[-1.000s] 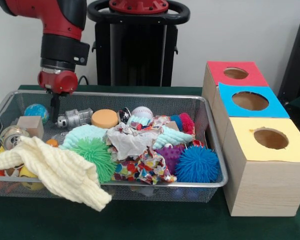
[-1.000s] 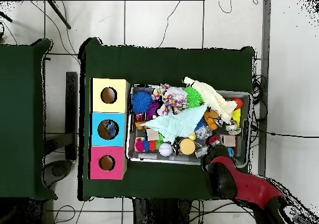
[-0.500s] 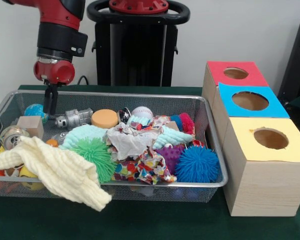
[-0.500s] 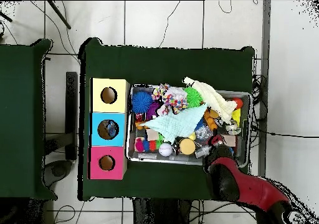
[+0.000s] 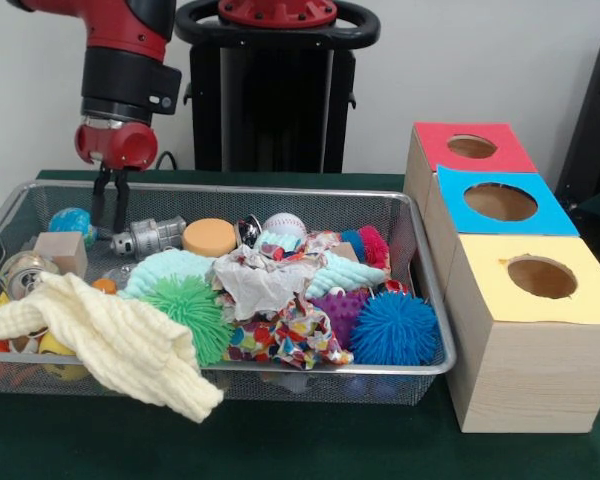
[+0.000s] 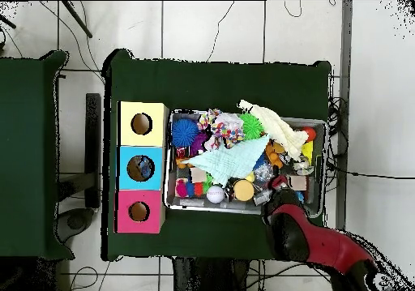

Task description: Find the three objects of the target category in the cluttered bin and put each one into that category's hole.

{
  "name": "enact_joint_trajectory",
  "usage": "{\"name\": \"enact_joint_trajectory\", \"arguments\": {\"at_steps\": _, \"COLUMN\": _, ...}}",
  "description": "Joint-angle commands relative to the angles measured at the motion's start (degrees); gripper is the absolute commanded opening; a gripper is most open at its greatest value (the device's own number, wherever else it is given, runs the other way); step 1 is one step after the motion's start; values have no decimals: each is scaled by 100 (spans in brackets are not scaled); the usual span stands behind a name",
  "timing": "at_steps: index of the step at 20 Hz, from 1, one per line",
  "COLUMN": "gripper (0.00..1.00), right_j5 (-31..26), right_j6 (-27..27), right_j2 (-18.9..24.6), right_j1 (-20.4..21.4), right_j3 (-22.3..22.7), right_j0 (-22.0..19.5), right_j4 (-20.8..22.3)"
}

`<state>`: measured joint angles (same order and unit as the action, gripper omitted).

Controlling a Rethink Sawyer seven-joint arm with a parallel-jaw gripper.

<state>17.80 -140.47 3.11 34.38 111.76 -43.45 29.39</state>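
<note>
green table [image 5: 280,450], wire bin [image 5: 420,300] | my gripper [image 5: 110,205] spread wide, empty, above the bin's back corner | silver toy [image 5: 148,237] just beside | target category unclear to me | I'd drop straight, avoid mesh wall

One wire bin [image 5: 420,290], three boxes — a crowd of toys and cloths

Three boxes stand in a row, each with one round hole: red [image 5: 470,148], blue [image 5: 500,203], yellow [image 5: 540,278]. In the bin: three spiky balls — green [image 5: 188,308], blue [image 5: 393,328], purple [image 5: 342,306]; one baseball [image 5: 284,225]; one orange disc [image 5: 209,237]; one wooden block [image 5: 60,250] left of the pincer [image 5: 110,205]; one cream knitted cloth [image 5: 120,345].
</note>
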Motion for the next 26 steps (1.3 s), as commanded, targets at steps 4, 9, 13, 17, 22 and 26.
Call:
{"name": "enact_joint_trajectory", "arguments": {"at_steps": 4, "gripper": 100, "right_j5": -132, "right_j6": -526, "right_j2": 507, "right_j1": -615, "right_j3": -394, "right_j0": 17, "right_j4": -104}}
{"name": "enact_joint_trajectory", "arguments": {"at_steps": 9, "gripper": 100, "right_j5": 72, "right_j6": -531, "right_j2": 515, "right_j1": -877, "right_j3": -544, "right_j0": 13, "right_j4": -83}}
{"name": "enact_joint_trajectory", "arguments": {"at_steps": 13, "gripper": 100, "right_j5": 204, "right_j6": -547, "right_j2": 492, "right_j1": -1023, "right_j3": -608, "right_j0": 54, "right_j4": -117}}
{"name": "enact_joint_trajectory", "arguments": {"at_steps": 17, "gripper": 100, "right_j5": 316, "right_j6": -551, "right_j2": 493, "right_j1": -1184, "right_j3": -700, "right_j0": 72, "right_j4": -136}}
{"name": "enact_joint_trajectory", "arguments": {"at_steps": 22, "gripper": 100, "right_j5": 417, "right_j6": -551, "right_j2": 474, "right_j1": -1291, "right_j3": -762, "right_j0": 89, "right_j4": -152}}
{"name": "enact_joint_trajectory", "arguments": {"at_steps": 26, "gripper": 100, "right_j5": 434, "right_j6": -540, "right_j2": 473, "right_j1": -1319, "right_j3": -788, "right_j0": 92, "right_j4": -157}}
